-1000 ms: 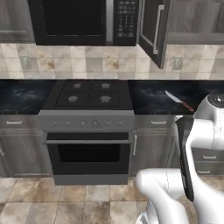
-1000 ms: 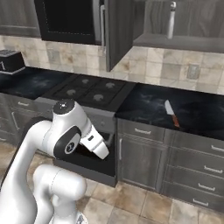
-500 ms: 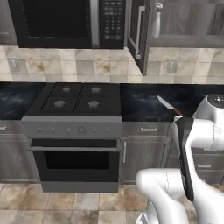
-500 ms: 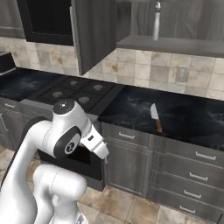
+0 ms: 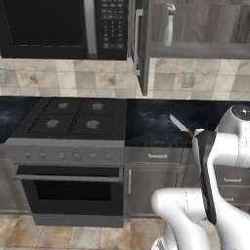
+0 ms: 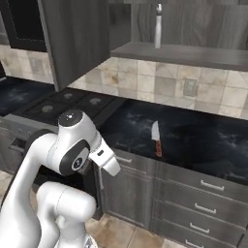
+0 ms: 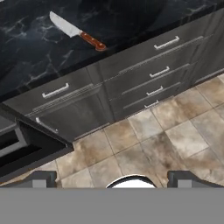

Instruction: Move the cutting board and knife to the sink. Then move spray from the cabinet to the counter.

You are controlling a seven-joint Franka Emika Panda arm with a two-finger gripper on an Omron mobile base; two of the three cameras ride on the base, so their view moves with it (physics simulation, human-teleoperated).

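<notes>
The knife [image 5: 179,125] lies on the black counter [image 5: 149,124] to the right of the stove, silver blade away from the front edge and reddish handle toward it. It also appears as the knife [image 6: 155,138] and, at the top left of the hand view, the knife [image 7: 76,31]. The grey cabinet [image 6: 186,52] above stands open, and the slim pale spray [image 5: 168,25] stands upright on its shelf, as does the spray [image 6: 158,26]. My gripper [image 7: 113,178] is open and holds nothing; it hangs in front of the counter, higher than the knife and short of it. The cutting board and sink are out of view.
A black stove [image 5: 73,119] with an oven below sits left of the knife, under a black microwave [image 5: 53,27]. The open cabinet door [image 5: 141,49] juts out over the counter. Grey drawers [image 7: 144,65] with white handles front the counter above a tiled floor [image 7: 166,135].
The base has driven to the right, so the whole scene has slid left and the knife and open cabinet now sit nearer the middle. The arm's pose and open gripper are unchanged.
</notes>
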